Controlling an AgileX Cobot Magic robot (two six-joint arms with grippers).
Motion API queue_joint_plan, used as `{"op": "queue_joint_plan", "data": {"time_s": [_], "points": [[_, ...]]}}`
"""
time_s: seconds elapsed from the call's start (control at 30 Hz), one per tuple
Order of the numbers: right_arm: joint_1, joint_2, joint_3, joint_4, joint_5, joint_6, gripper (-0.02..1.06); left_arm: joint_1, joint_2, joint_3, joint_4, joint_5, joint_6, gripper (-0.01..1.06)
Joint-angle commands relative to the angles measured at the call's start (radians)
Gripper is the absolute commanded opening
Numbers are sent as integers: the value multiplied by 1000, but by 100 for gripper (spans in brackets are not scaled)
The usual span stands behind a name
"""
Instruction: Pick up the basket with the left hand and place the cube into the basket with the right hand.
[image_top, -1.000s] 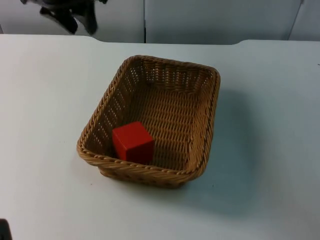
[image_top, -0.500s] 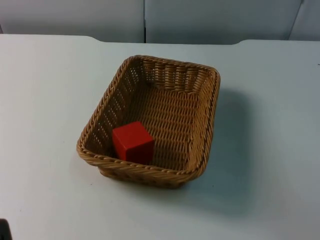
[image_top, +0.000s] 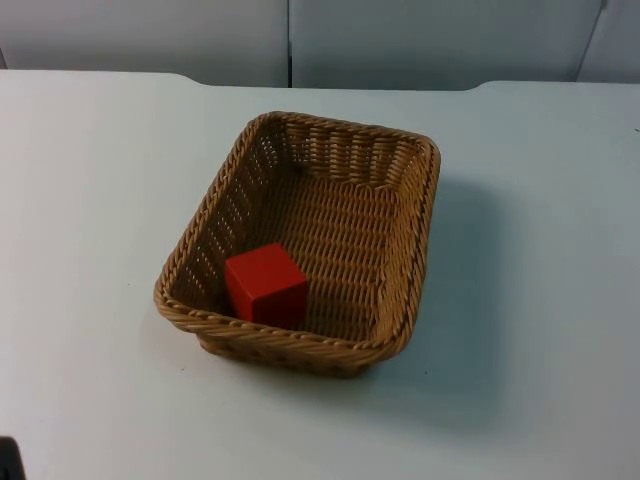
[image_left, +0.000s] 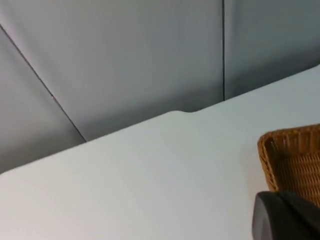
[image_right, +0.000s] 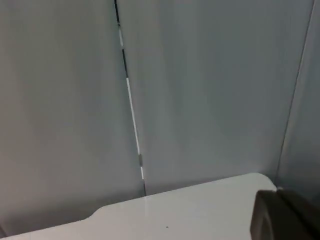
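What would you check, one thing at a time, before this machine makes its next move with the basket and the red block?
1. Cube inside the basket: ok; it sits on the woven floor in the near left corner.
2. Basket set down on the table: ok; it rests flat, nothing gripping it.
3. Basket upright and whole: ok; the rim shows no tilt or damage.
4. Left end effector free of the basket: ok; its fingertip is away from the basket's rim, with nothing seen in its grip. Open or shut: cannot tell.
5. Right end effector away from the basket: ok; it faces the partition wall. Open or shut: cannot tell.
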Motion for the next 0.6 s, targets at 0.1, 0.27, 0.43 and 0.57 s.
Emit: {"op": "queue_joint_plan", "data": {"time_s": [0.1,0.27,0.43,0.57], "points": [[-5,-357,464,75,-231,-11,1,-2,-305,441,-2,-185,-67,0],[-5,-627,732,255,-144,-227,1,-2,-668,745,-32,-221,-92,0],[-5,-713,780,438,4,-392,1,-2,-877,809,-36,-65,-92,0],[-5,-770,845,469,41,-396,1,-2,-1002,839,-61,-19,-92,0]]}}
